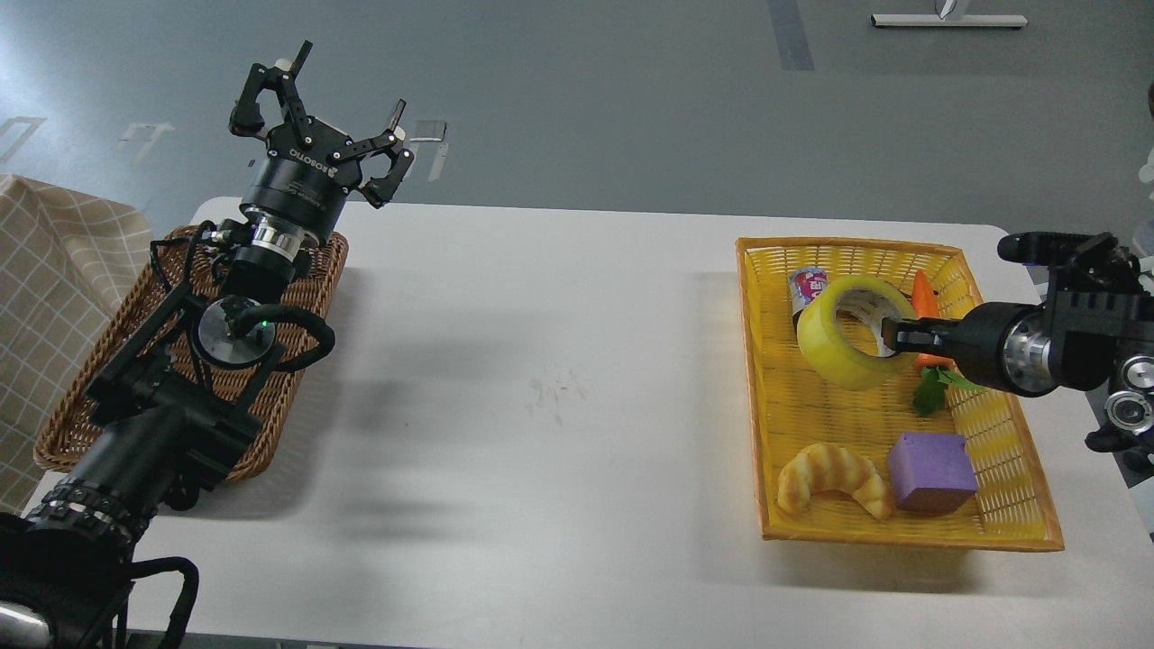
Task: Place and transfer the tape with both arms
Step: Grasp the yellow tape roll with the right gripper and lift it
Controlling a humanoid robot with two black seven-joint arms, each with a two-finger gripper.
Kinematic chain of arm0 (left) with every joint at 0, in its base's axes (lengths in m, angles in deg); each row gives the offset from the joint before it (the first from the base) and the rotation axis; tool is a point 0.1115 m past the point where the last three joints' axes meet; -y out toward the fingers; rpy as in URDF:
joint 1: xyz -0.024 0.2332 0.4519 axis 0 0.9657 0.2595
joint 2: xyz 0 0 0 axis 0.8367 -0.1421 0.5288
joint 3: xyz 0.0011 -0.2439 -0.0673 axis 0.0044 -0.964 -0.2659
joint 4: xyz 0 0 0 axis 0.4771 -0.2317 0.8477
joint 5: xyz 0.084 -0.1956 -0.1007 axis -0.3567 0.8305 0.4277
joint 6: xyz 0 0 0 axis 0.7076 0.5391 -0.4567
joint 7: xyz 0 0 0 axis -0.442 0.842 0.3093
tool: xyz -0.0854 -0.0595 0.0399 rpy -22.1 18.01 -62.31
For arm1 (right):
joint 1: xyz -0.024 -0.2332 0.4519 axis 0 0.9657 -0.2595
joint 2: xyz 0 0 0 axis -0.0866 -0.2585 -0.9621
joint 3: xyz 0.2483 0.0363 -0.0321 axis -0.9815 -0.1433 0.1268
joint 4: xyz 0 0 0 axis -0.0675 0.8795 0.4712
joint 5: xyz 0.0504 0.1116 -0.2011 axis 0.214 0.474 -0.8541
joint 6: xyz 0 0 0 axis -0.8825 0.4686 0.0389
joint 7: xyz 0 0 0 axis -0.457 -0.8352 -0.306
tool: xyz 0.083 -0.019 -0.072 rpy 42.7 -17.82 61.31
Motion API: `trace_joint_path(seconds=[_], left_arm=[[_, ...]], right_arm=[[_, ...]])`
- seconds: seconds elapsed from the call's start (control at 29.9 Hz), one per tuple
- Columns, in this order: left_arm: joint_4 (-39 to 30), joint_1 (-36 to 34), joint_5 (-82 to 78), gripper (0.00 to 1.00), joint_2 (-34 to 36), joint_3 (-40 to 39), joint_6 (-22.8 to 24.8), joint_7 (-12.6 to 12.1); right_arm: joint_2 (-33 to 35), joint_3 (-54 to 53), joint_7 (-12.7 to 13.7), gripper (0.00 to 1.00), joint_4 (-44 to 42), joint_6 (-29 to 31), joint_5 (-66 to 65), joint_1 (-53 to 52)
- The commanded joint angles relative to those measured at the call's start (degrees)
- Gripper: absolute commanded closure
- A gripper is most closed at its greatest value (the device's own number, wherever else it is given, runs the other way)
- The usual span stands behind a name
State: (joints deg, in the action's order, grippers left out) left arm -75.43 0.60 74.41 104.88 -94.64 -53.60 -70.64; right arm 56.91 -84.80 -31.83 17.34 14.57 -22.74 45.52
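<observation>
The tape, a wide yellow roll with a grey-white core, is tilted and lifted above the yellow basket at the table's right. My right gripper comes in from the right and is shut on the roll's right wall, one finger inside the core. My left gripper is open and empty, raised above the far end of the brown wicker basket at the table's left.
The yellow basket also holds a small can, a carrot with green leaves, a croissant and a purple block. A checked cloth hangs at the far left. The white table lies between the baskets.
</observation>
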Motion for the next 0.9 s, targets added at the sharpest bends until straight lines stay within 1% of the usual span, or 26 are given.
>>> trace_joint_path(seconds=[0.0, 0.1, 0.3, 0.6, 0.67, 0.8, 0.87], left_arm=[[0.00, 0.00, 0.09, 0.02, -0.04, -0.10, 0.00, -0.01], [0.00, -0.26, 0.00, 0.02, 0.05, -0.19, 0.00, -0.01], [0.00, -0.97, 0.00, 0.02, -0.04, -0.19, 0.00, -0.01], [0.00, -1.41, 0.09, 0.02, 0.22, 0.07, 0.00, -0.09], [0.00, -1.41, 0.09, 0.02, 0.22, 0.07, 0.00, -0.01], [0.00, -1.41, 0.00, 0.02, 0.05, 0.07, 0.00, -0.01], [0.00, -1.58, 0.00, 0.02, 0.05, -0.02, 0.00, -0.01]], right_arm=[[3.22, -2.13, -0.07, 1.00, 2.04, 0.00, 2.88, -2.04], [3.40, -2.05, -0.07, 1.00, 2.05, 0.00, 4.03, -6.61], [1.91, -2.14, -0.07, 1.00, 1.70, 0.00, 4.29, -11.19], [-8.19, -0.56, 0.11, 1.00, -0.06, 0.00, 3.85, -15.50], [-12.05, 2.33, 0.20, 1.00, -2.16, 0.00, 3.77, -18.21], [-16.89, 7.34, 0.20, 1.00, -6.12, 0.00, 3.77, -22.53], [-21.01, 10.33, 0.20, 1.00, -9.62, 0.00, 3.77, -24.98]])
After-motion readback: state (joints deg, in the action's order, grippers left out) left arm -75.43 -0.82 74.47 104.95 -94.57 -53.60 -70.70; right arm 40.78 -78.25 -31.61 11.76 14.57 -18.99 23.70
